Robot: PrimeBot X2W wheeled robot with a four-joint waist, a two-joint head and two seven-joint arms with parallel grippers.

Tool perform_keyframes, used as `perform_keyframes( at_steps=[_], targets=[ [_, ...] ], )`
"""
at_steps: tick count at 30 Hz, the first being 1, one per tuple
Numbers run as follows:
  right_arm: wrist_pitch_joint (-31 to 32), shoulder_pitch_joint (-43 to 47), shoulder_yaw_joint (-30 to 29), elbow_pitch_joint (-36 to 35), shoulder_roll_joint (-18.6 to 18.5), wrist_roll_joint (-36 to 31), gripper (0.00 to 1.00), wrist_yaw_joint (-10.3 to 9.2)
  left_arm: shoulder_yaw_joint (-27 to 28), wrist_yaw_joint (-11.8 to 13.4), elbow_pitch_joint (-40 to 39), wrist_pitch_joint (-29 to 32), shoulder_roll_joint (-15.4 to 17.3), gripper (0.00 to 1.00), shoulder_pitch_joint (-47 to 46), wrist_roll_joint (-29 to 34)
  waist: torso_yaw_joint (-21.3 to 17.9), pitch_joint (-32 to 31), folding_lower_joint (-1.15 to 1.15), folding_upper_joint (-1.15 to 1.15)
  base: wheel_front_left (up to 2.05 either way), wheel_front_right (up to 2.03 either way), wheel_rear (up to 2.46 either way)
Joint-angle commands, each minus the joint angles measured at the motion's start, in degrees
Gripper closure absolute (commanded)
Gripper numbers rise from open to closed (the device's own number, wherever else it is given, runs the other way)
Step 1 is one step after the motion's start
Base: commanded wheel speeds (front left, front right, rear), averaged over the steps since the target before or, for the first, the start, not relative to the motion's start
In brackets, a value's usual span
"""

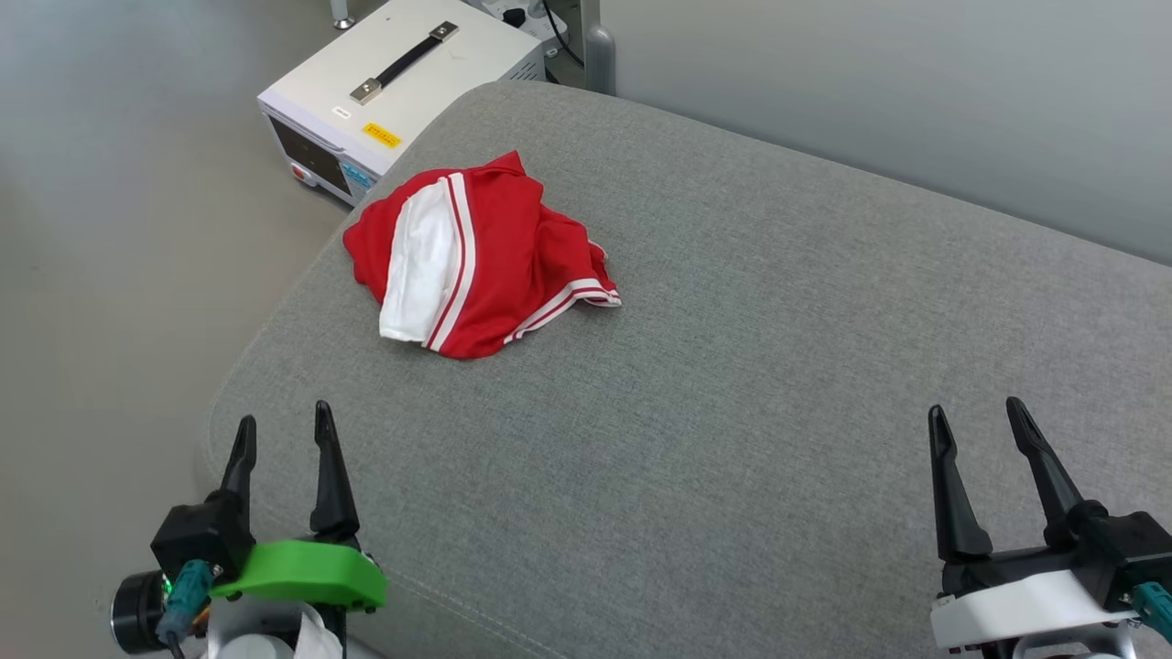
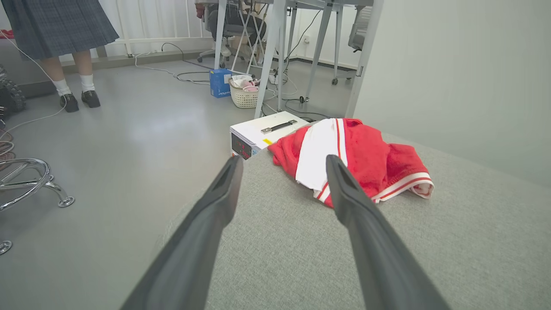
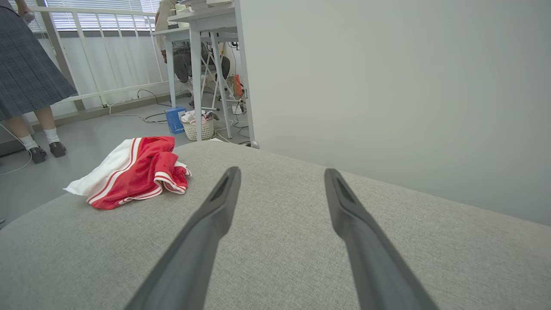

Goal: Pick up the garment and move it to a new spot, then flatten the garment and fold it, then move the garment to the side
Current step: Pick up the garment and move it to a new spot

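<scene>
The garment [image 1: 476, 261] is a red T-shirt with a white sleeve and striped trim, lying crumpled in a heap on the grey cushioned surface [image 1: 732, 366] near its far left corner. The same heap shows ahead in the left wrist view as the garment [image 2: 361, 159] and off to the left in the right wrist view as the garment [image 3: 137, 172]. My left gripper [image 1: 284, 430] is open at the lower left, near the cushion's front left edge, well short of the shirt. At the lower right my right gripper [image 1: 980, 421] hangs open, far from the shirt.
A white instrument box [image 1: 394, 82] with a black handle sits on the floor just beyond the cushion's far left corner. A pale wall [image 1: 916, 82] runs behind the cushion. A person's legs [image 2: 73, 82], a laundry basket [image 2: 244, 92] and table legs [image 2: 271, 56] stand on the floor farther off.
</scene>
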Motion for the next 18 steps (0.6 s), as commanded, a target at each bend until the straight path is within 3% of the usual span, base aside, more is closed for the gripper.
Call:
perform_keyframes(
  at_steps=[1, 8, 13, 18],
  targets=[
    [-0.3, -0.7, 0.0, -0.4, -0.1, -0.5, 0.00, -0.04, 0.9, -1.2, 0.3, -0.3, 0.0, 0.00, -2.4, 0.4, -0.3, 0.4, 0.00, 0.00, 0.00, 0.00, 0.00],
    [-0.3, -3.0, 0.6, -1.3, -0.1, -2.4, 0.00, -0.04, 4.1, -7.0, 6.2, -0.3, 4.6, 0.00, -14.9, -0.4, -2.1, 3.9, 0.00, 0.00, 0.00, 0.00, 0.00],
    [-0.3, -5.4, 1.4, -2.7, -0.1, -4.4, 0.00, -0.04, 4.2, -8.3, 11.0, -0.3, 8.6, 0.00, -25.0, -3.7, -4.7, 7.8, 0.00, 0.00, 0.00, 0.00, 0.00],
    [-0.3, -7.6, 1.7, -5.0, -1.1, -5.1, 0.00, -0.04, -0.3, -8.7, 16.0, 2.7, 14.6, 0.00, -34.4, -8.0, -7.2, 11.8, 0.00, 0.00, 0.00, 0.00, 0.00]
  ],
)
